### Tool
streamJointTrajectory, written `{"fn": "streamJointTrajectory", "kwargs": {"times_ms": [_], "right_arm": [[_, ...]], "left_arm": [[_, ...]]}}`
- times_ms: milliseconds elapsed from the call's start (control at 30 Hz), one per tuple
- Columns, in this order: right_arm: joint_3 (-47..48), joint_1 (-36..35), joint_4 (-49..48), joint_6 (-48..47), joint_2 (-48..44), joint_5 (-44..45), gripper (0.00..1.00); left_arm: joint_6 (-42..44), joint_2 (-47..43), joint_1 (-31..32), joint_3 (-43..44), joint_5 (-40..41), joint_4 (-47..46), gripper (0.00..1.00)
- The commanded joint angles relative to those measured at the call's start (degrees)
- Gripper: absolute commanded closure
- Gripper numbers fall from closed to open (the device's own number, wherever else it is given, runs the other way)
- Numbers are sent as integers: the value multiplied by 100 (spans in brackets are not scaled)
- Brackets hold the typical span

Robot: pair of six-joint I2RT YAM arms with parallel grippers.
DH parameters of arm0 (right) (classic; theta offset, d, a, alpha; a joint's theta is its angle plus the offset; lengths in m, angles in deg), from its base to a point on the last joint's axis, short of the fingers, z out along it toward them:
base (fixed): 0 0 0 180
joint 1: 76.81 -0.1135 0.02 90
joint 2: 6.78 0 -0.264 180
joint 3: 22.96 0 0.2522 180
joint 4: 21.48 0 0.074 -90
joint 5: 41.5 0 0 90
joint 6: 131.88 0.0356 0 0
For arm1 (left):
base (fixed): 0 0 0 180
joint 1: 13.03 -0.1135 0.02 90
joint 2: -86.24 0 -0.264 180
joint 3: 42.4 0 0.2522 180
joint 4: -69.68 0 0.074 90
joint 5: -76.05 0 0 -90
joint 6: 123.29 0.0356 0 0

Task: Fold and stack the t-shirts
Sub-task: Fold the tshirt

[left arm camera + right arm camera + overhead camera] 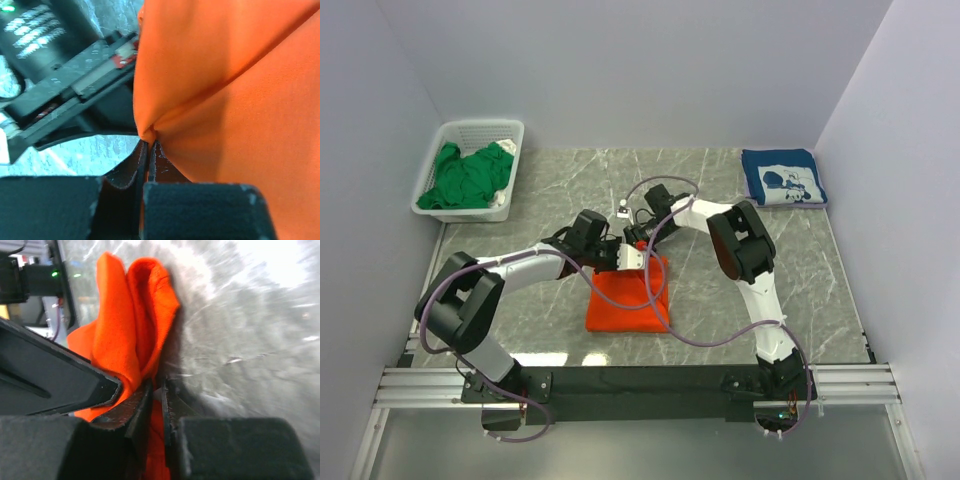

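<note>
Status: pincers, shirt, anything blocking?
Left pincer shut on plain orange cloth t-shirt. Right pincer slightly open, letting go of it, both at its far edge. Shirt partly folded, mid-table. No obstruction seen.

Far edge of orange t-shirt [625,305] behind left gripper [624,258] and right gripper [641,240].

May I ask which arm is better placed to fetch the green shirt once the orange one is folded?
Left, probably: the green shirt lies in the basket at the far left, on that arm's side. The left gripper pinches the orange shirt mid-table; the right gripper is letting go of it.
</note>
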Motion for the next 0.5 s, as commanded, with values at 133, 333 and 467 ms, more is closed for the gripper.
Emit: {"fn": "streamJointTrajectory", "kwargs": {"times_ms": [133, 333, 467], "right_arm": [[854, 363, 274, -26, -138, 1866, 72], [1093, 881, 835, -149, -524, 1507, 52], [314, 1136, 960, -184, -972, 910, 48]], "left_arm": [[98, 41, -14, -76, -88, -430, 99], [116, 58, -14, -164, -185, -404, 99], [116, 76, -14, -199, -167, -456, 99]]}}
